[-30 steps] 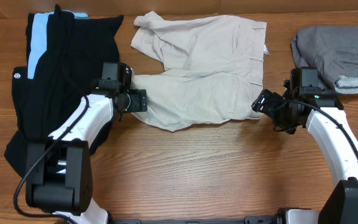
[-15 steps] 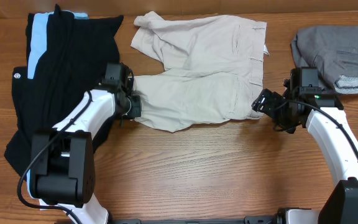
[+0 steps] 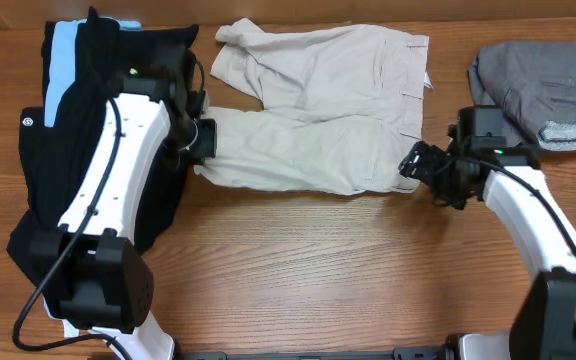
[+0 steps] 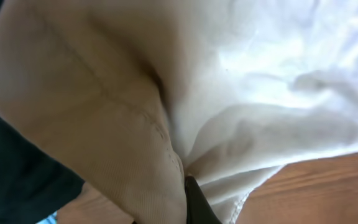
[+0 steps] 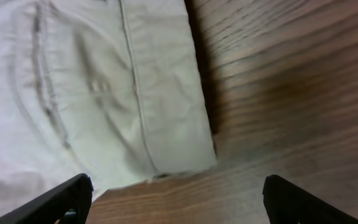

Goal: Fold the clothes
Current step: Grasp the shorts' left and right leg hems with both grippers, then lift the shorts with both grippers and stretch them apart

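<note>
Left hand (image 3: 204,141) (pinched) now on shorts (image 3: 318,110)

1. The shorts (image 3: 318,110): pale beige woven cloth, matt and creased, with stitched seams.
2. The table (image 3: 318,270): smooth brown wood with the grain showing and a faint sheen.
3. The black garment (image 3: 43,170): soft matt cloth.
4. The grey garment (image 3: 528,80) at the table's far right edge: matt, knit-looking cloth.
5. The arm shells (image 3: 103,170): smooth, glossy white plastic.

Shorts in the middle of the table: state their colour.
Plain pale beige shorts, best seen in the overhead view.
</note>
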`<act>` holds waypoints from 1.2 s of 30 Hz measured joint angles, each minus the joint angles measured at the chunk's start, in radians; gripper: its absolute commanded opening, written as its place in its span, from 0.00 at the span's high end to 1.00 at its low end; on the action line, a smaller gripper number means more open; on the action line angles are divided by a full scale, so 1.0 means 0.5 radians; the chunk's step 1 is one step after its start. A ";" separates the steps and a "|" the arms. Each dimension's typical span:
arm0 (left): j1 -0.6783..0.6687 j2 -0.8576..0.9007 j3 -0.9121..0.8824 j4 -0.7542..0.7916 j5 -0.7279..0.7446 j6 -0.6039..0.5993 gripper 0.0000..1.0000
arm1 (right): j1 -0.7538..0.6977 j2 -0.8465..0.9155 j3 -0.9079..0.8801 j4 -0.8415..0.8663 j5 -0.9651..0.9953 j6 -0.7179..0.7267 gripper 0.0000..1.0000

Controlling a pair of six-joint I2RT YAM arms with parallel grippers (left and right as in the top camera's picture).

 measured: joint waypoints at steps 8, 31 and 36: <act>0.000 0.000 0.113 -0.113 0.000 0.038 0.96 | 0.105 0.354 0.000 0.063 -0.023 0.000 0.11; 0.091 0.013 0.708 -0.352 0.085 0.083 0.96 | -0.353 0.109 0.806 -1.025 -0.309 -0.185 0.96; 0.105 0.013 1.251 -0.476 0.150 0.083 0.96 | -0.462 -0.092 1.400 -1.424 -0.378 -0.317 0.96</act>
